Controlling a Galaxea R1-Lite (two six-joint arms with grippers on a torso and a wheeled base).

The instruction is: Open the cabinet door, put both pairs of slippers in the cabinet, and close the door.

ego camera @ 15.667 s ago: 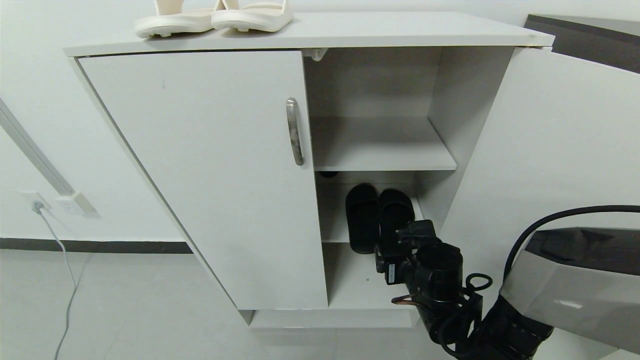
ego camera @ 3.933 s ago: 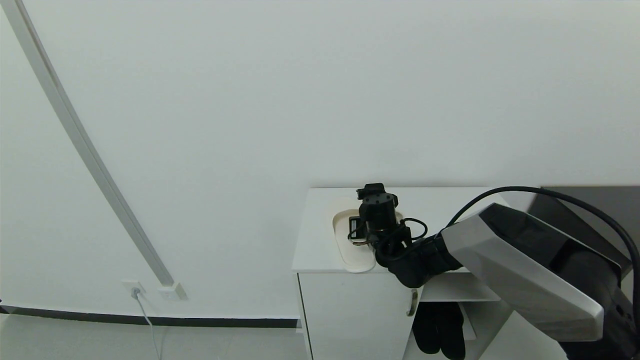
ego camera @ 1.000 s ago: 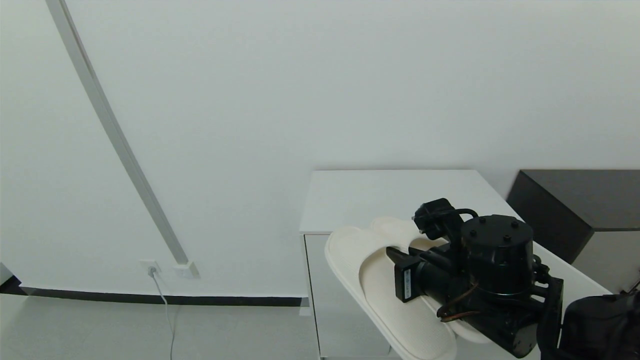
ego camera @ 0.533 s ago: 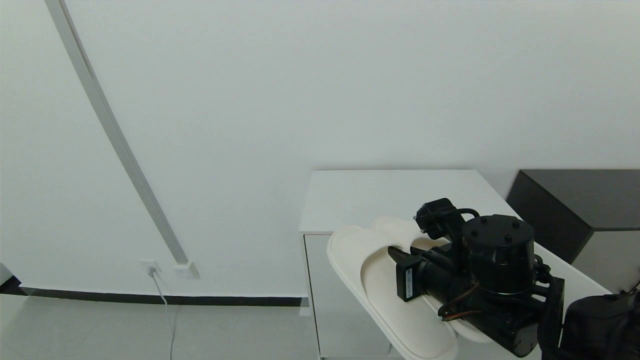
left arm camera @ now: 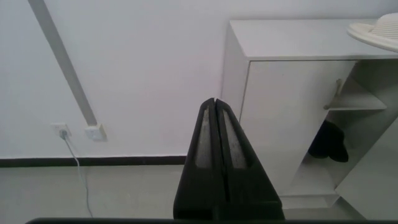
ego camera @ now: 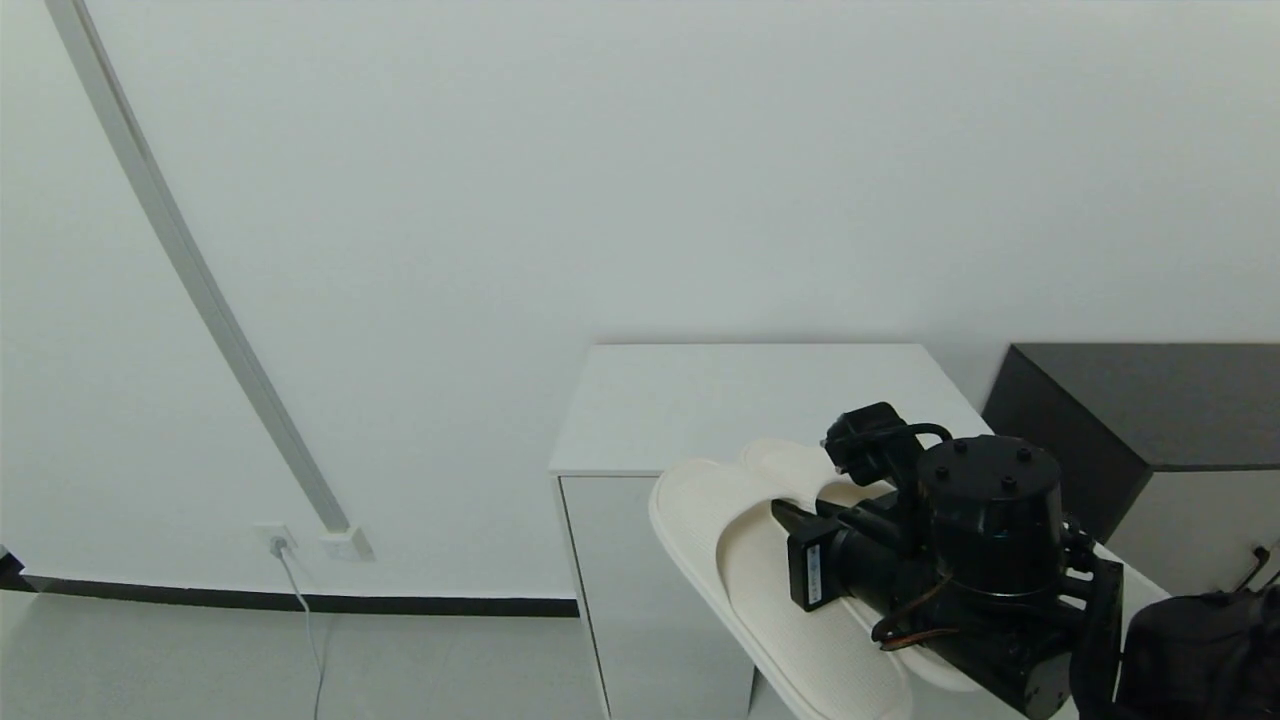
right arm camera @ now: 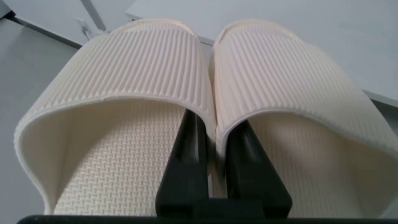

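Cream slippers (ego camera: 800, 640): both are held as a pair by the right gripper (right arm camera: 216, 165), off the cabinet (ego camera: 740, 400), in the air on its near side. Toes are pointed up and away toward the far wall, heels lower.

Jaws are closed to a narrow gap on the two inner strap walls, where the slippers touch side by side. One finger (right arm camera: 189, 149) is tucked under each strap.

Handling, as judged: a light, foam-like material, soft and springy. Uppers are ribbed and footbeds textured, so little slip is expected. The straps can be squeezed and may flex. The pair is bound only by this pinch, so either slipper could swing or peel out if jolted. The meeting edges of the straps are thought the right place to be gripped, as the soles look too wide to be spanned.

Black slippers (left arm camera: 329, 140) are seen low inside the open right half of the cabinet. The shelf (left arm camera: 357, 102) above them is judged a likely place for the cream pair.

Left gripper (left arm camera: 216, 134): jaws pressed together, nothing held, well apart from the cabinet on its near left side
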